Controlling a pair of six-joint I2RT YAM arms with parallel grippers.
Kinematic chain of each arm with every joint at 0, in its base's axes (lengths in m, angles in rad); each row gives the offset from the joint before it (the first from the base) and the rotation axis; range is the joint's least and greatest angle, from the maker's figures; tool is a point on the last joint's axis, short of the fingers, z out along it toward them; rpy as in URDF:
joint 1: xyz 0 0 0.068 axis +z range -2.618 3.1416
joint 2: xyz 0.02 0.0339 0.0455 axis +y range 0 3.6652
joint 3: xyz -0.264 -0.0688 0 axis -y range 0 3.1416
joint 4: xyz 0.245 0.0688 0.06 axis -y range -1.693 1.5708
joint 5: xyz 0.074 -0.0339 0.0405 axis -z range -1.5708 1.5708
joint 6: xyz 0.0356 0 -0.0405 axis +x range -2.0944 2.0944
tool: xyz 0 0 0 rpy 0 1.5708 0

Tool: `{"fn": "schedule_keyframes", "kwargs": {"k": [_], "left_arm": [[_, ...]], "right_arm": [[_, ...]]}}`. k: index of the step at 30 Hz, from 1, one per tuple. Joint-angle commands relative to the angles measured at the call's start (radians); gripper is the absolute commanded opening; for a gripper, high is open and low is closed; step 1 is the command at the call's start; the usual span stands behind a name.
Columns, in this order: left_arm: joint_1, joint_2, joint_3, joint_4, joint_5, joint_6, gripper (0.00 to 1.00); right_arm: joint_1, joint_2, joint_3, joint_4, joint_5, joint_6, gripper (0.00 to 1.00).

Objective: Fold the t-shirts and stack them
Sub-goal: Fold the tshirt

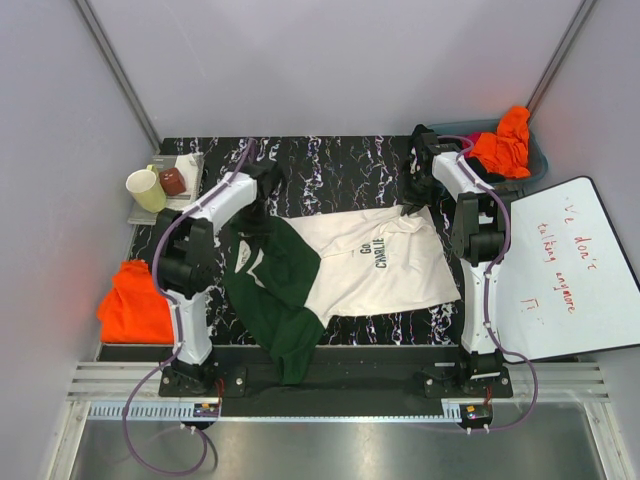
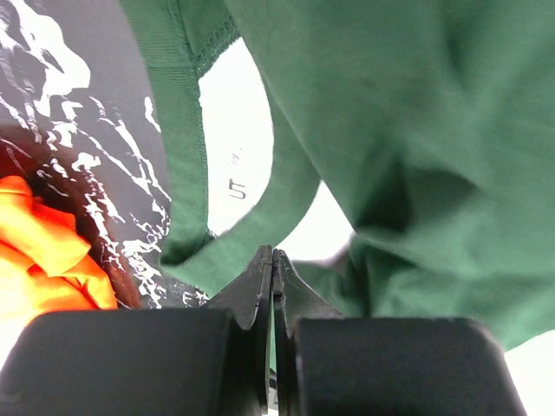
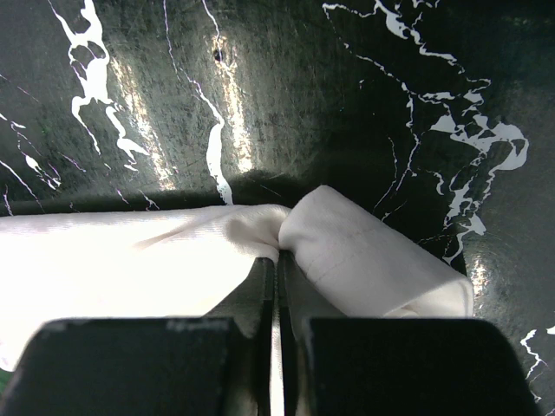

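Note:
The cream t-shirt (image 1: pixel 385 260) with dark green sleeves (image 1: pixel 275 285) and dark lettering lies spread across the black marbled table (image 1: pixel 330 165). One green part hangs over the front edge. My left gripper (image 1: pixel 263 203) is shut on green cloth near the collar (image 2: pixel 186 130); in the left wrist view the jaws (image 2: pixel 274 253) are pinched on that fabric. My right gripper (image 1: pixel 412 207) is shut on a bunched cream edge of the shirt (image 3: pixel 364 260) at its far right; its jaws (image 3: pixel 277 258) meet on the cloth. A folded orange t-shirt (image 1: pixel 135 300) lies at the left.
A grey bin (image 1: pixel 535 165) at the back right holds orange (image 1: pixel 503 145), magenta and black shirts. A white board with red writing (image 1: pixel 565 265) lies at the right. A cream mug (image 1: pixel 147 190) and a brown object (image 1: pixel 172 181) stand on a tray at the back left.

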Motion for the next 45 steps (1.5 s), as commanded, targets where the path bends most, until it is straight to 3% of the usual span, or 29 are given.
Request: {"fn": "schedule_keyframes", "kwargs": {"k": [1,11,19,30,37,45], "left_arm": [[-0.006,-0.079,0.125,0.046,0.068,0.027,0.00],[-0.087,0.039,0.237,0.047,0.181,0.060,0.00],[-0.109,0.097,0.202,0.067,0.188,0.025,0.00],[-0.006,0.105,0.048,0.139,0.185,-0.006,0.00],[0.054,0.037,-0.059,0.155,0.159,-0.008,0.00],[0.059,-0.059,-0.073,0.225,0.199,0.000,0.00]], "right_arm": [[-0.001,0.058,-0.021,-0.028,-0.019,-0.003,0.02],[-0.001,0.059,-0.023,-0.028,-0.016,-0.002,0.02],[-0.001,0.062,-0.020,-0.028,-0.014,-0.003,0.02],[-0.002,0.062,-0.020,-0.028,-0.016,-0.003,0.02],[-0.002,0.062,-0.018,-0.028,-0.014,0.000,0.02],[-0.002,0.064,-0.017,-0.028,-0.017,-0.005,0.02]]}}
